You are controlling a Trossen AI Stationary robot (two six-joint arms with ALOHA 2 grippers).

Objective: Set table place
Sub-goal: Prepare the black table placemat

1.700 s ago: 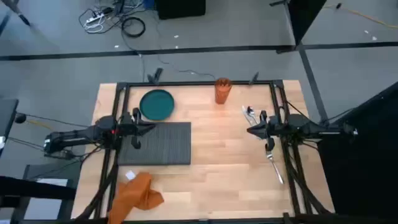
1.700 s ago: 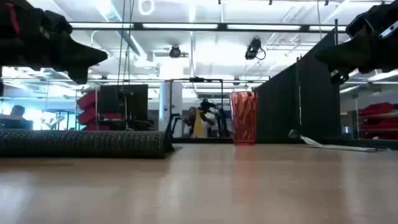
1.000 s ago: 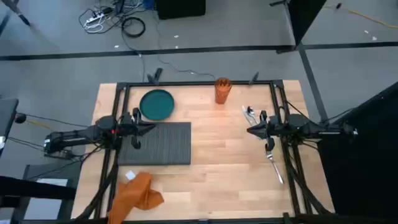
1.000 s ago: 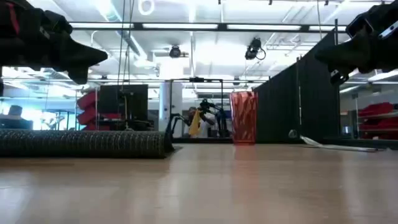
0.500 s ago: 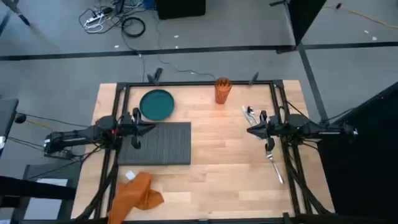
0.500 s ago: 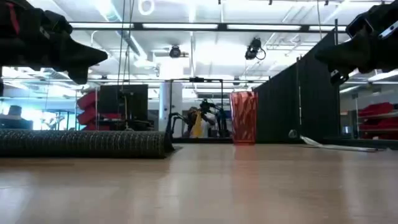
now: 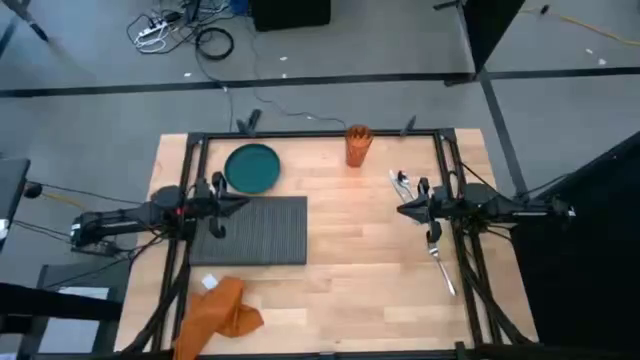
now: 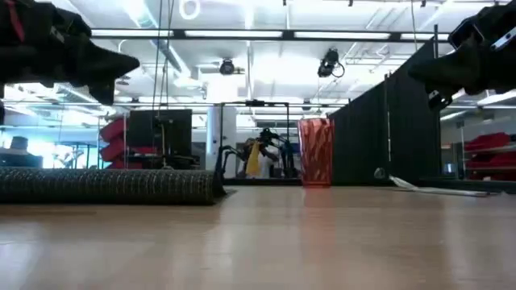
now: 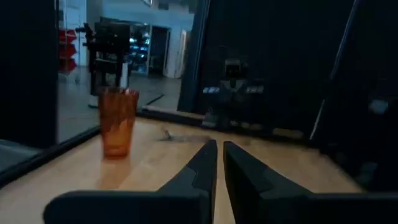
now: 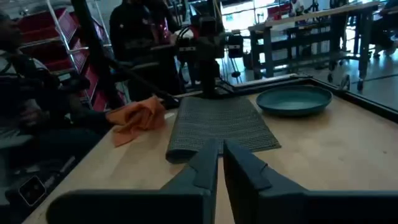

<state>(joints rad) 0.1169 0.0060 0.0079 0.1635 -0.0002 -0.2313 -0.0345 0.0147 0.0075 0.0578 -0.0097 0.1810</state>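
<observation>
Overhead, the table [image 7: 350, 240] holds a dark grey ribbed placemat [image 7: 252, 231] lying flat toward its nine o'clock side. A teal plate [image 7: 251, 167] sits just beyond the mat at about eleven o'clock, an orange tumbler [image 7: 357, 145] stands near twelve o'clock, and an orange cloth napkin [image 7: 220, 312] lies crumpled at the seven o'clock corner. Cutlery [image 7: 441, 262] rests by the three o'clock edge. The left gripper [image 7: 238, 203] hovers above the mat's far left corner, its fingers [image 9: 200, 169] drawn almost together with only a thin slit between them, holding nothing. The right gripper [image 7: 405, 210] hangs over the cutlery at three o'clock, its fingers [image 10: 205, 165] likewise nearly closed and empty, pointing toward the mat.
</observation>
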